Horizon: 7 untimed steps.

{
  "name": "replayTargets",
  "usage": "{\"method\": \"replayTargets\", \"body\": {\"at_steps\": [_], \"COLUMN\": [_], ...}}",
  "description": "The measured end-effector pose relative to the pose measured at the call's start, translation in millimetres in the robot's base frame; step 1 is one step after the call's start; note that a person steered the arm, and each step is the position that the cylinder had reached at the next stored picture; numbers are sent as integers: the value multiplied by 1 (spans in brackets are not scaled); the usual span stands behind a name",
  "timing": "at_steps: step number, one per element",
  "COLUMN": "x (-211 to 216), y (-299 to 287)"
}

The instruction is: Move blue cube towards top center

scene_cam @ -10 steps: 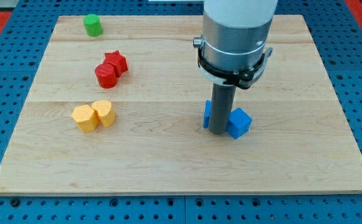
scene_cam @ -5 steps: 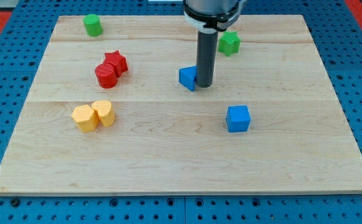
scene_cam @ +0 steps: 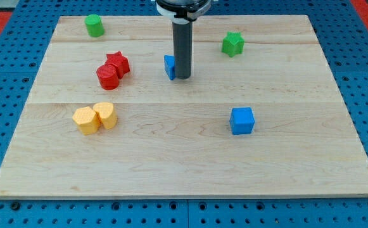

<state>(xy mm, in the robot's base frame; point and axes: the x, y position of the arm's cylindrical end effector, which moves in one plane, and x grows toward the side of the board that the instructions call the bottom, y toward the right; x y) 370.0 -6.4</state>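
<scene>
While the wooden surface [scene_cam: 190, 158] fills most of the view, lying on a blue pegboard [scene_cam: 6, 76], the arm comes down from the view's top as a dark rod [scene_cam: 182, 47]. No pincer exists on this arm, so I cannot tell any spread or closed state; it ends only in my tip [scene_cam: 182, 77].

My tip stands on the surface a little left of centre, in the upper half. It touches the right side of a small blue block [scene_cam: 169, 66], which is mostly hidden behind the rod; only a narrow blue part shows, so its shape cannot be made out well.

The blue cube [scene_cam: 242, 120] sits well apart from my tip, toward the view's lower right, alone on the surface. It looks bright blue with a lighter top face and darker front faces, and it stands nearly square so one flat face points to the view's bottom.

At the left, the yellow blocks [scene_cam: 94, 118] lie touching each other. Above them the red cylinder [scene_cam: 107, 76] touches the red star [scene_cam: 118, 63]. A green star [scene_cam: 233, 44] rests near the top, right of the rod, and a green cylinder [scene_cam: 94, 25] stands at the top left corner.
</scene>
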Motion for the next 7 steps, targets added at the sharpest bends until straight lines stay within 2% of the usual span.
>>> {"method": "replayTargets", "body": {"at_steps": [1,5,6,7], "x": [20,-102,-105,-98], "y": [-12,-32,-43,-81]}}
